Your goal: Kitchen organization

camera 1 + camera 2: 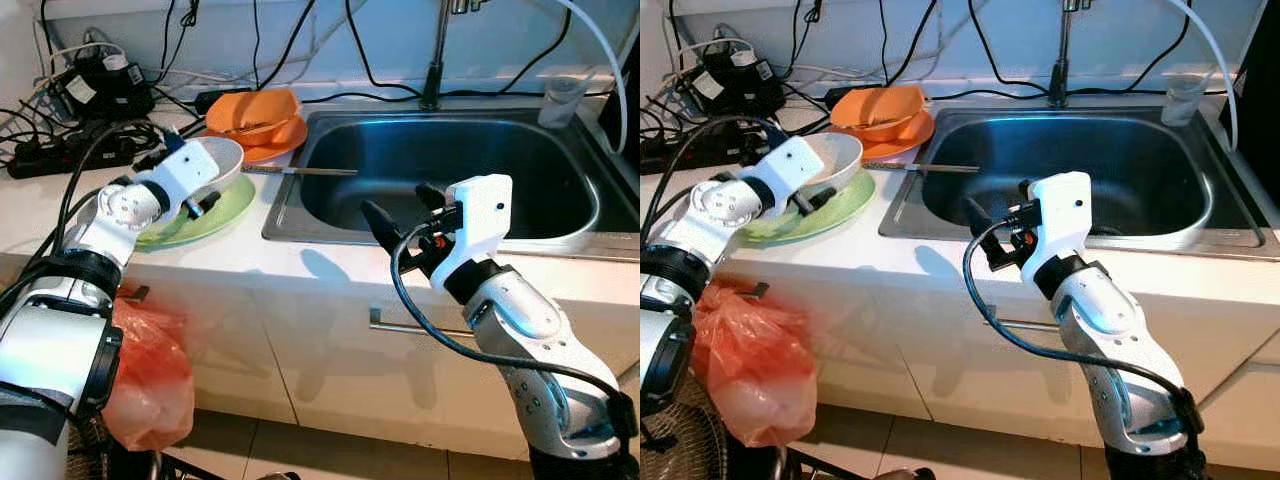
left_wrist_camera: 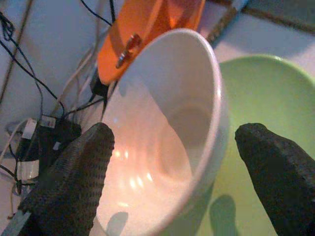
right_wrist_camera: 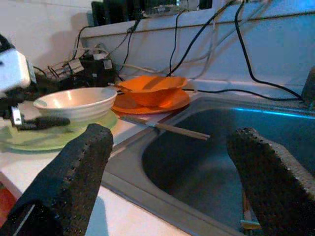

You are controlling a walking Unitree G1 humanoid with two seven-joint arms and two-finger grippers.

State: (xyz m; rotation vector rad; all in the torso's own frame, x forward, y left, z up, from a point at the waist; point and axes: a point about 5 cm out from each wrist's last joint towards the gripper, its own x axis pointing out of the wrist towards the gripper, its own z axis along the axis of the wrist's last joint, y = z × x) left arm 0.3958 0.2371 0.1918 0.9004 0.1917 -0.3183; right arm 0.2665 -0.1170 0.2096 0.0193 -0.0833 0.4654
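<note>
Left gripper (image 2: 170, 172), fingers apart, straddles the white bowl (image 1: 215, 165) on the green plate (image 1: 215, 212) near the worktop's front edge; right gripper (image 1: 400, 212) hangs open at the sink (image 1: 560, 225) front rim.

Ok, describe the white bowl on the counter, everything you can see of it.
The white bowl is round, smooth and glossy, likely ceramic or plastic, with a plain rim and nothing visible inside. It sits upright on the green plate, on the white counter left of the sink and in front of the orange dishes. The left gripper is open around its near rim, one finger over the inside and the other over the plate; whether they touch the rim yet cannot be told.
</note>
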